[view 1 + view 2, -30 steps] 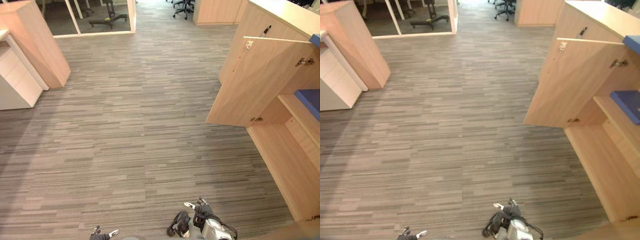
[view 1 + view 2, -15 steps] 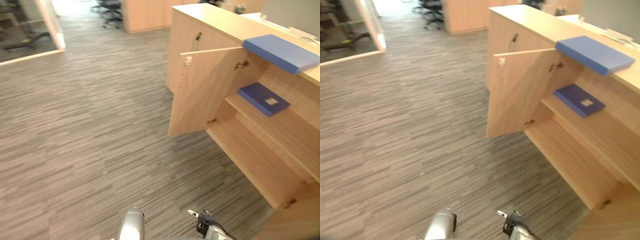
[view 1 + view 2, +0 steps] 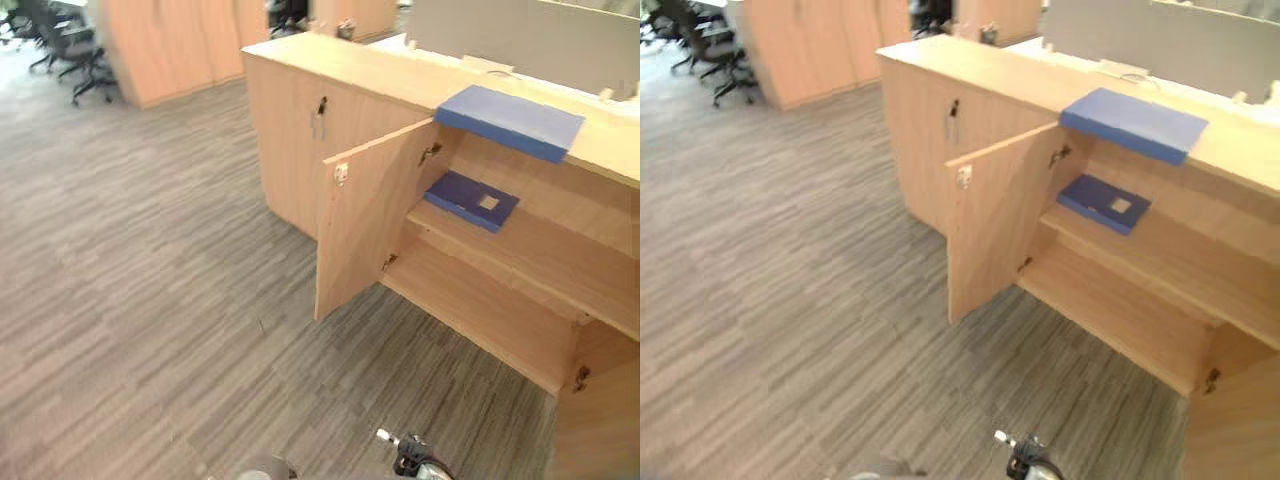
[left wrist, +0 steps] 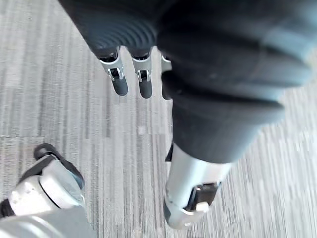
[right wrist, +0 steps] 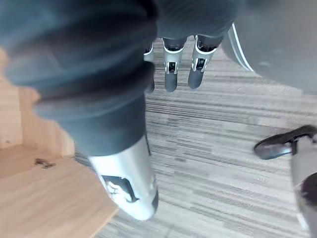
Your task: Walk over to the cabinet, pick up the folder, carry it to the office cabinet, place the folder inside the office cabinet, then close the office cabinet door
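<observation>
The blue folder [image 3: 510,120] on the surface [image 3: 370,70] looks stiff, light and slick, so I'd pinch its front edge; left hand [image 4: 120,82] and right hand [image 5: 171,74] hang loose, empty.

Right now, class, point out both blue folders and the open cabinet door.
folder on the cabinet top [image 3: 510,120], left eye view, middle of its blue cover.
folder on the inner shelf [image 3: 463,195], left eye view, middle of its blue cover.
open cabinet door [image 3: 358,235], left eye view, middle of its panel.

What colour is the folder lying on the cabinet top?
The folder is blue; clearest in the left eye view.
</observation>
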